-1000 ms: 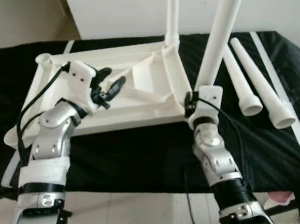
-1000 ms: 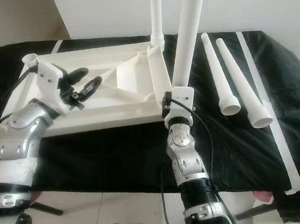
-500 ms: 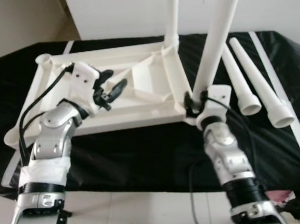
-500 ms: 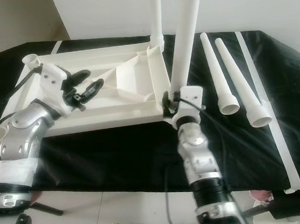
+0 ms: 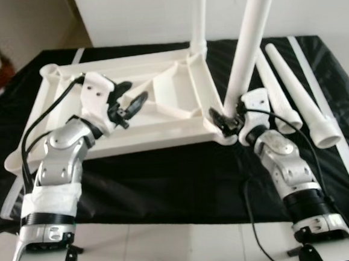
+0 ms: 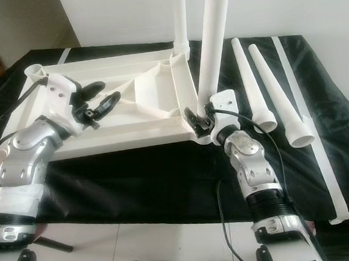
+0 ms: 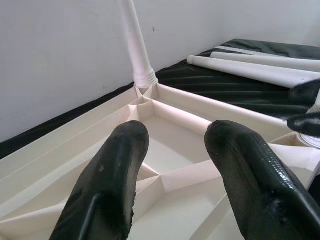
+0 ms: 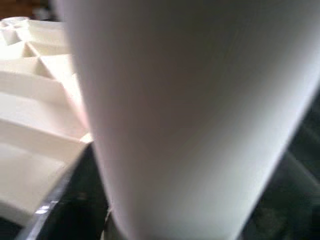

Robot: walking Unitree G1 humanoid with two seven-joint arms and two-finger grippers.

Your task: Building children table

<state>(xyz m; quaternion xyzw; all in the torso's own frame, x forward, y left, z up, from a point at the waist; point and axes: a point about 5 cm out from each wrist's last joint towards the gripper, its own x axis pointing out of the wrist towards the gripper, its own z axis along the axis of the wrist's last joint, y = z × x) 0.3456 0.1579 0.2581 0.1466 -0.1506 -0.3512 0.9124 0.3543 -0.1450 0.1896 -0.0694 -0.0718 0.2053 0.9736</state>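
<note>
A white plastic table top (image 5: 151, 138) lies upside down on a black cloth. One white leg (image 5: 198, 14) stands in its far right corner. A second leg (image 5: 249, 46) stands upright in the near right corner socket. My right gripper (image 5: 228, 119) is shut on this leg at its base; in the right wrist view the leg (image 8: 190, 125) sits between the dark fingers (image 8: 65, 200). My left gripper (image 5: 135, 90) hovers open over the ribbed underside, holding nothing, its fingers (image 7: 115, 170) spread above the ribs. Two loose legs (image 5: 280, 92) (image 5: 308, 105) lie to the right.
A long white strip (image 5: 338, 136) lies along the cloth's right edge. The far left corner socket (image 5: 51, 69) and near left corner socket (image 5: 13, 161) are open. A white wall (image 5: 153, 11) rises behind the table. Tiled floor (image 5: 172, 251) shows at the front.
My right arm has swung out to the right and its wrist has turned around the leg's base, fingers still on the leg. The left arm has barely moved.
</note>
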